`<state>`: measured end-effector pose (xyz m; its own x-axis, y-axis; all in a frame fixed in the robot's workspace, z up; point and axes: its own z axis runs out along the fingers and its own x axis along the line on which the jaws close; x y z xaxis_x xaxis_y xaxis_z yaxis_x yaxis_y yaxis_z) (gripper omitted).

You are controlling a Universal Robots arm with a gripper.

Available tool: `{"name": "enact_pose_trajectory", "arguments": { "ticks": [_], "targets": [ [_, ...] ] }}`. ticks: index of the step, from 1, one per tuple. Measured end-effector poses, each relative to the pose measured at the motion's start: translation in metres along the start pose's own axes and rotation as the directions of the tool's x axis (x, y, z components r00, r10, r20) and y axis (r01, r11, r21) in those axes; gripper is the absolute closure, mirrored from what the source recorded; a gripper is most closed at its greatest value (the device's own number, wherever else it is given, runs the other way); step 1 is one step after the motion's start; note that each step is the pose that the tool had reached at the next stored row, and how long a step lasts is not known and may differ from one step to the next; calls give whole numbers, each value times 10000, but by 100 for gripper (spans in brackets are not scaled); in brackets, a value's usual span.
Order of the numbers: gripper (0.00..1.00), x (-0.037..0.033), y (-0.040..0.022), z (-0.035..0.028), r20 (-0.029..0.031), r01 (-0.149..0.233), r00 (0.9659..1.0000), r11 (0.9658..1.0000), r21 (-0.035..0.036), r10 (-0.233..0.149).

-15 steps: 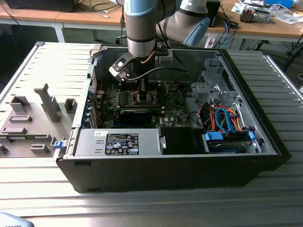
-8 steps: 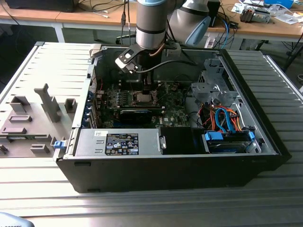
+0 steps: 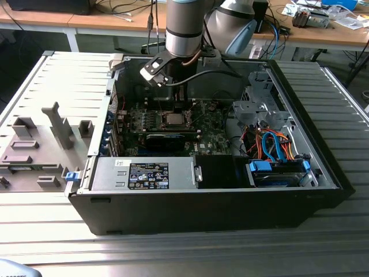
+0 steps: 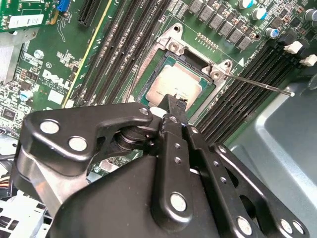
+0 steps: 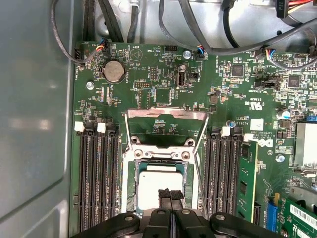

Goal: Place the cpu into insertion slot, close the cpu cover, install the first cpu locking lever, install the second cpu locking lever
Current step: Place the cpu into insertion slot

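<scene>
Hovering my gripper [image 5: 171, 195], jaws pinched together on nothing, I note the cpu [image 5: 154, 182] seated in the insertion slot [image 5: 188, 181] directly beneath, the cpu cover [image 5: 166, 115] upright just beyond.

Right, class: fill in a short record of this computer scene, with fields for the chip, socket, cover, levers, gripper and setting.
chip: lies flat in the socket
cover: open, swung up away from the chip
levers: thin metal rods, unlatched, beside the socket
gripper: shut, tips over the chip's near edge; whether they touch it cannot be told
setting: green board inside an open computer case
</scene>
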<state>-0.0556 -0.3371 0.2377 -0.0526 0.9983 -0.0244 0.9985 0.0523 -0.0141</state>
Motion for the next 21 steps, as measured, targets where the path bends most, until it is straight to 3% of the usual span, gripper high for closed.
{"name": "enact_pose_trajectory", "arguments": {
  "ticks": [13, 17, 21],
  "targets": [
    [89, -1, 0, -29, 7, 0, 10000, 10000, 0, 0],
    [89, -3, -2, -119, 6, -1, 10000, 10000, -1, 1],
    [89, -4, -2, -163, 7, 0, 10000, 10000, 0, 0]
  ]
}}
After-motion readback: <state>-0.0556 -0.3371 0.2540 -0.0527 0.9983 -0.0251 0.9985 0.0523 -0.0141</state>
